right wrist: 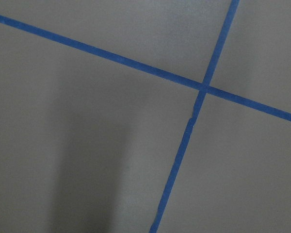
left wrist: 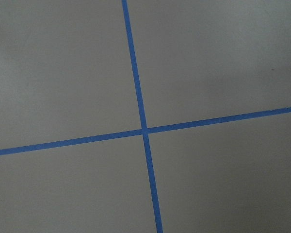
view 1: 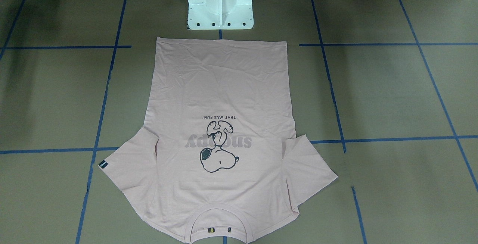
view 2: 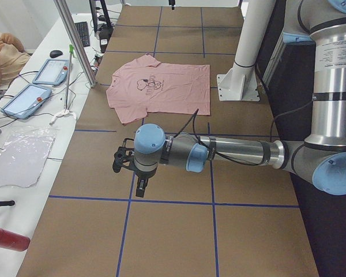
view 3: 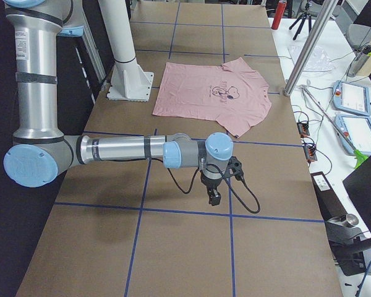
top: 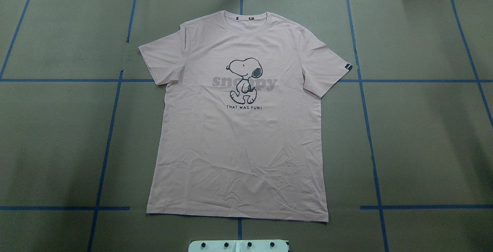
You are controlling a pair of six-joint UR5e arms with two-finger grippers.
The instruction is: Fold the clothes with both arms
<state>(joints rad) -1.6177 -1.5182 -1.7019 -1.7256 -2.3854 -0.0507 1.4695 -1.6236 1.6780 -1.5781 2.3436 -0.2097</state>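
The T-shirt (top: 238, 128) lies flat and print-up in the middle of the table (top: 423, 136). Its hem runs along the robot's edge just ahead of the white pedestal (top: 238, 245), and its neck points at the far edge. Both sleeves are spread out, and the body shows only light creases.

I judge it to be a light, limp knit with no stiffness. Any part I lift will sag and drag the rest, and it may slide a little on the table's smooth covering. It isn't fragile, so a firm pinch is fine. I'd take it at the outline, at a shoulder by the sleeve seam and at the matching hem corner. I'd pinch both layers together so the back doesn't stay behind.

The left arm (view 2: 236, 153) reaches level over the table's left end, with the left tool (view 2: 139, 192) turned straight down, above the table and well apart from the shirt. The right arm (view 3: 123, 150) mirrors it at the right end, with the right tool (view 3: 213, 199) pointing down too. Both wrist cameras show only bare table and crossing blue tape (left wrist: 143, 130), with no fingertips in view. The side views are too coarse, so I cannot tell whether either tool is open or closed.
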